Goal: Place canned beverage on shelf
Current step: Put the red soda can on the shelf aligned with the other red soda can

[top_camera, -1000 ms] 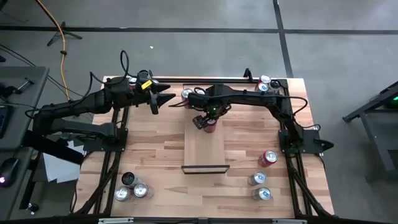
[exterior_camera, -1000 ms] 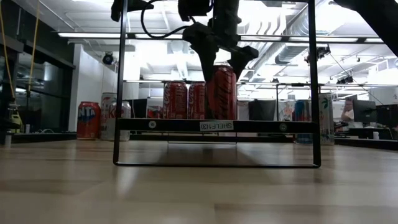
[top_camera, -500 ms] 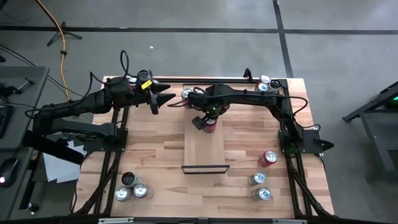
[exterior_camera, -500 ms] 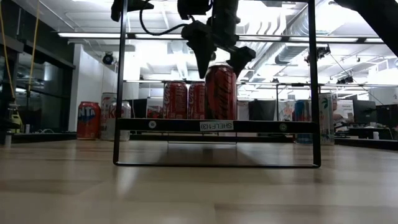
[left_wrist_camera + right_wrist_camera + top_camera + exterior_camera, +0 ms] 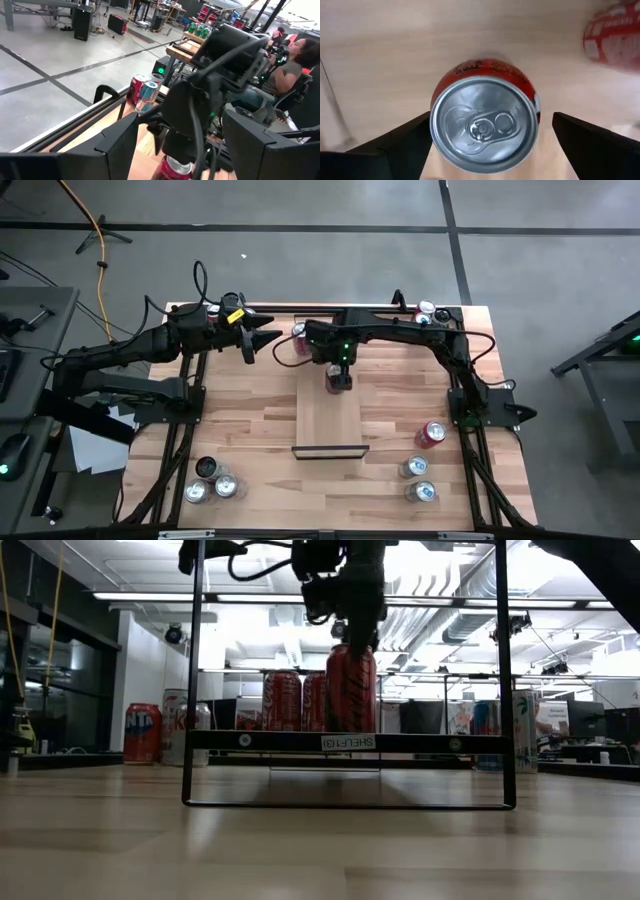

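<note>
A red can (image 5: 485,125) stands upright on its base on the pale wooden shelf (image 5: 330,420), near the shelf's middle. My right gripper (image 5: 338,373) points straight down over the can. It is open, one finger on each side of the can's top, and there is a gap at one finger (image 5: 580,140). In the low view it (image 5: 352,640) hangs just above the can (image 5: 352,690). My left gripper (image 5: 272,337) waits open above the table's far left, pointing toward the right arm.
More cans stand at the far edge (image 5: 300,332) and the far right corner (image 5: 425,313). A red can (image 5: 430,433) stands at the right, with two silver ones (image 5: 414,468) nearer. Three cans (image 5: 205,470) stand near left. The shelf's near half is bare up to its black rail (image 5: 330,450).
My right gripper has rolled about its downward-pointing line above the can, so its fingers now show edge-on in the low view. Its fingers have spread a little wider. The can has stayed upright on the shelf.
</note>
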You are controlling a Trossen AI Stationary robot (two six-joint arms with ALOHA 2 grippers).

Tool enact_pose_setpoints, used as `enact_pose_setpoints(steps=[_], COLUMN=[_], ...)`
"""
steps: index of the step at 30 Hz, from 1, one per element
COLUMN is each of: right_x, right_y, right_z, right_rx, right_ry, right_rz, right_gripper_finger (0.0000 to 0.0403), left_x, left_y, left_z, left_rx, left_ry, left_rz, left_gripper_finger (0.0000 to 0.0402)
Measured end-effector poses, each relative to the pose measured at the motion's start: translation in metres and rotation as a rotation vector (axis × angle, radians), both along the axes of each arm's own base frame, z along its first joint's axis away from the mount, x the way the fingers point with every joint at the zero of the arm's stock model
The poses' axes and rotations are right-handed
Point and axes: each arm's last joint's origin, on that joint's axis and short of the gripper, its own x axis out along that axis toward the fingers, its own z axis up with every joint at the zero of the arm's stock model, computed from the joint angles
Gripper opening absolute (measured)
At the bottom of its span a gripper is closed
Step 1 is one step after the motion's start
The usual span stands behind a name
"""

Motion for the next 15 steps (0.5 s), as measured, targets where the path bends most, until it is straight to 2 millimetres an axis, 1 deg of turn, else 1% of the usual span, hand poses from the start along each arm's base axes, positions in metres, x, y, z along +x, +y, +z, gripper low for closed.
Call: enact_pose_setpoints(steps=[4, 11, 15], right_x=[-0.002, -0.0022, 0.0003], right_y=[-0.0053, -0.0093, -0.0097], right_z=[0.0, 0.0001, 0.0004], right_rx=[-0.007, -0.033, -0.043], right_ry=[0.006, -0.019, -0.044], right_rz=[0.035, 0.236, 0.238], right_gripper_finger=[0.0386, 0.0386, 0.0386], left_x=[0.0, -0.0001, 0.0], left_y=[0.0, 0.0, 0.0], left_z=[0.0, 0.0, 0.0], left_rx=[0.0, -0.005, -0.024], left_ry=[0.0, -0.002, -0.01], left_rz=[0.0, 0.001, 0.004], left_gripper_finger=[0.0239, 0.0239, 0.0239])
